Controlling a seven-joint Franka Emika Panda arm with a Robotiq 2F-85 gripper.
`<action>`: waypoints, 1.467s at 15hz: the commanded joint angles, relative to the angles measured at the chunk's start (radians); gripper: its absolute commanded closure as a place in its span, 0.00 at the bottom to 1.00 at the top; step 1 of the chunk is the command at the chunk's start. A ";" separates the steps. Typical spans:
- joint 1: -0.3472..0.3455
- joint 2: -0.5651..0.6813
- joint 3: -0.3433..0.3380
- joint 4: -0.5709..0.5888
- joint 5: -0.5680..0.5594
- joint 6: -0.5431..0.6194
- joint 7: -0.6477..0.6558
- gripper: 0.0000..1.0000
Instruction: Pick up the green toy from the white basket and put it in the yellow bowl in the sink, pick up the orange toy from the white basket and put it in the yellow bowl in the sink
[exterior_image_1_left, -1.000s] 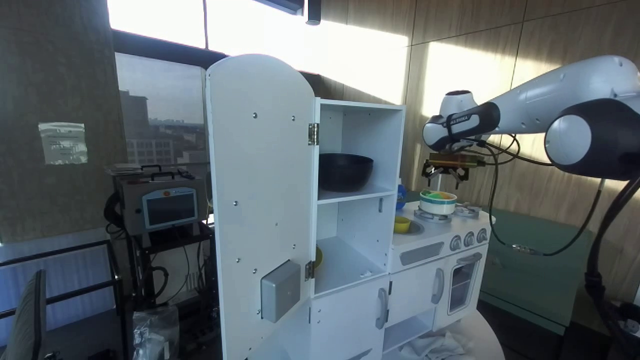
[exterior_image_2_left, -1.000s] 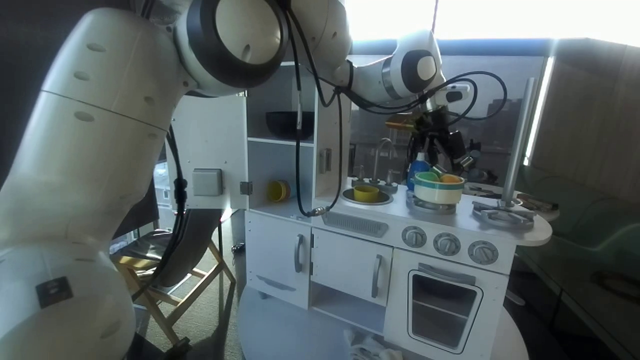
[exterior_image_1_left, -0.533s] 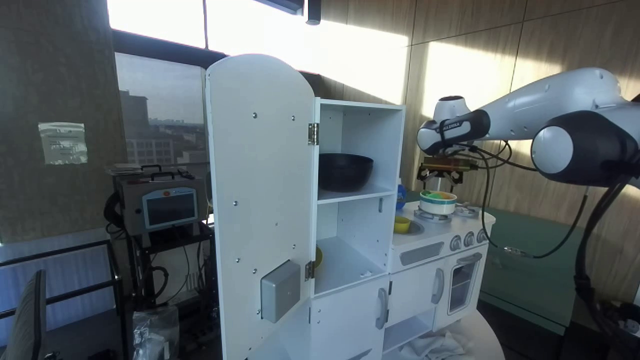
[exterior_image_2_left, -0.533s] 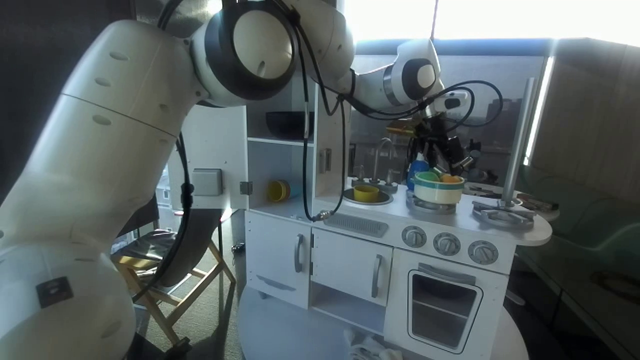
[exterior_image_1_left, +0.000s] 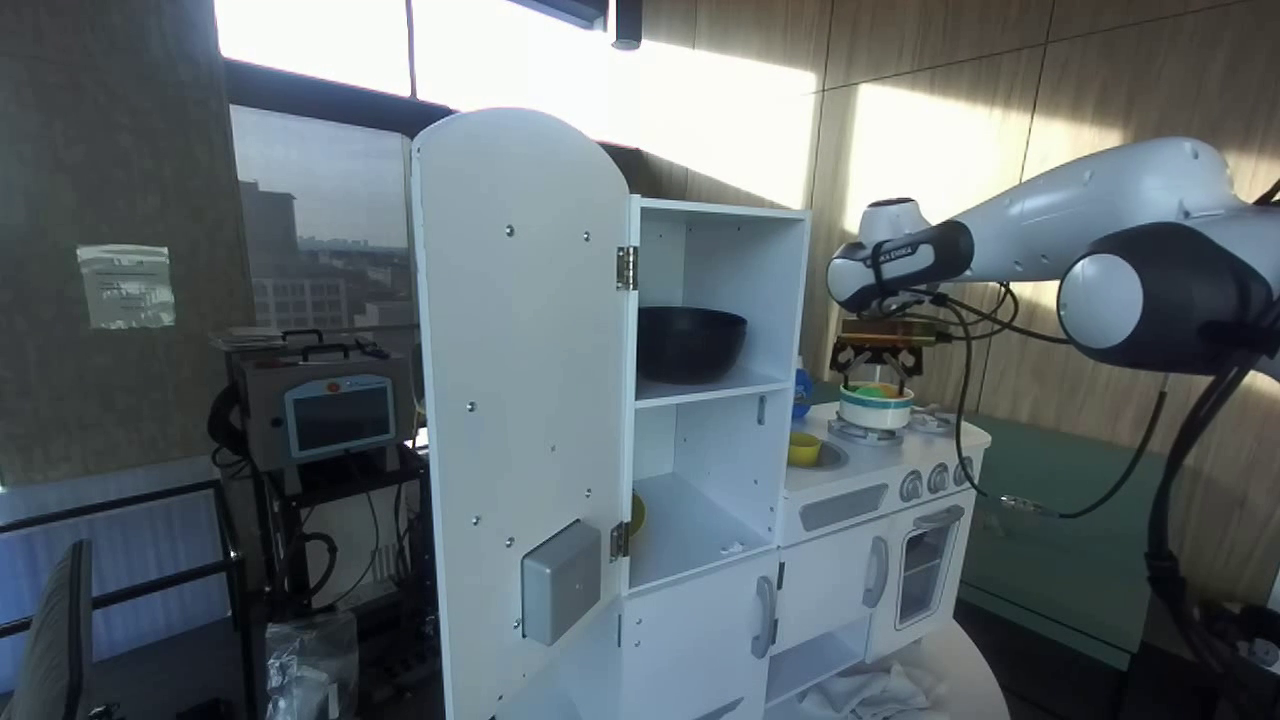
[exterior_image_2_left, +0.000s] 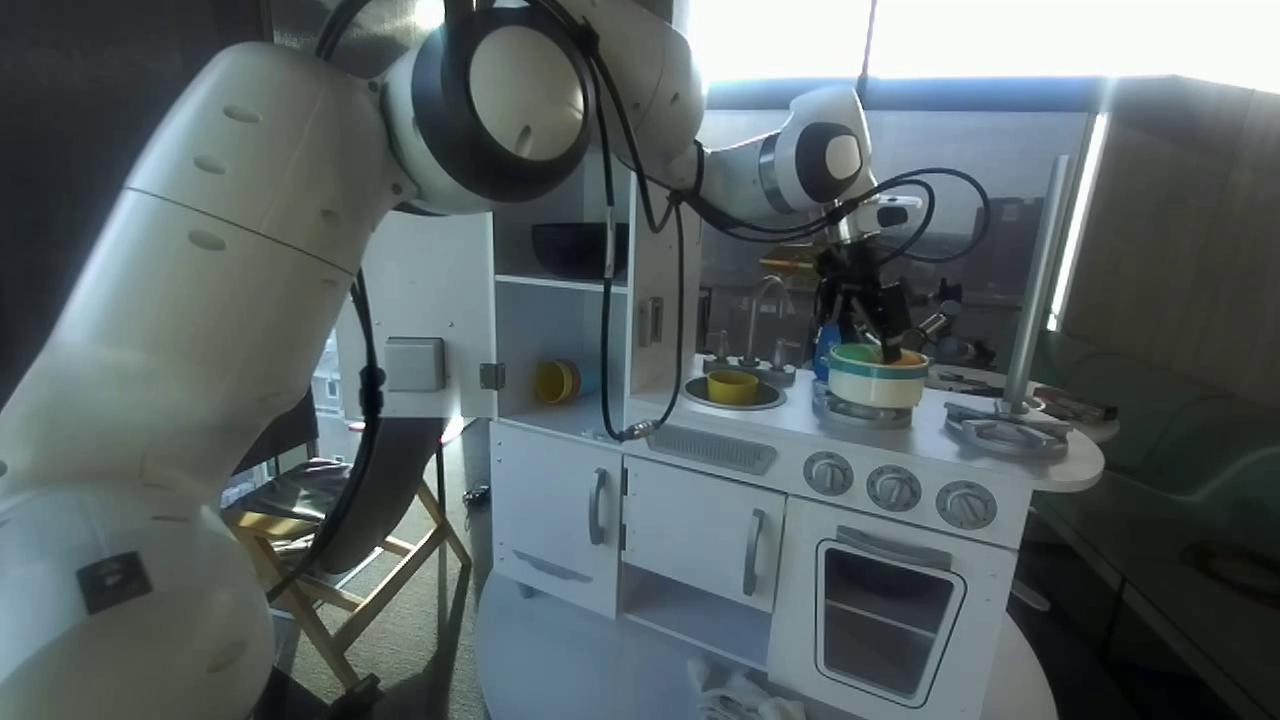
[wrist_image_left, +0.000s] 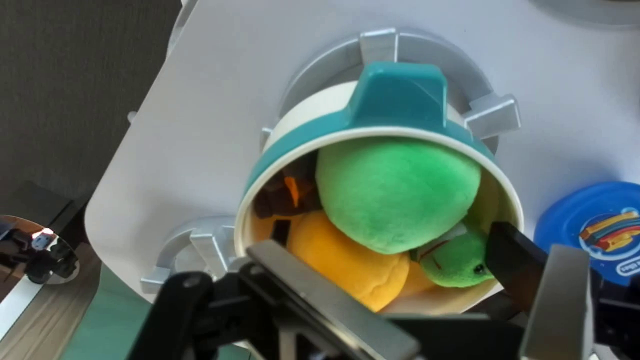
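The white basket is a white pot with a teal rim (wrist_image_left: 310, 132) on a stove burner, also in both exterior views (exterior_image_1_left: 875, 412) (exterior_image_2_left: 876, 388). In the wrist view a large round green toy (wrist_image_left: 397, 192) lies in it, with an orange toy (wrist_image_left: 350, 257) beside and partly under it. A smaller green piece with a black eye (wrist_image_left: 457, 262) lies at the right; I cannot tell whether it is separate. My gripper (wrist_image_left: 393, 232) is open, with its fingertips at the pot's mouth on either side of the toys. The yellow bowl (exterior_image_2_left: 732, 388) (exterior_image_1_left: 804, 450) sits in the sink.
A blue bottle (exterior_image_2_left: 826, 350) stands close beside the pot. A faucet (exterior_image_2_left: 757, 320) rises behind the sink. A metal post (exterior_image_2_left: 1040, 290) stands by another burner. A black bowl (exterior_image_1_left: 692, 345) and a yellow cup (exterior_image_2_left: 553, 382) are on the cabinet shelves. The cabinet door (exterior_image_1_left: 525, 400) is open.
My gripper has come down from above the pot to its mouth, shifting slightly left in both exterior views. The pot, the toys and the yellow bowl have not visibly moved.
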 joint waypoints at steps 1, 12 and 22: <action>0.004 -0.036 -0.002 -0.007 0.007 -0.049 0.017 0.00; -0.010 -0.027 0.000 0.017 0.046 -0.135 0.023 0.90; -0.007 -0.094 -0.023 -0.002 0.031 -0.090 0.074 0.89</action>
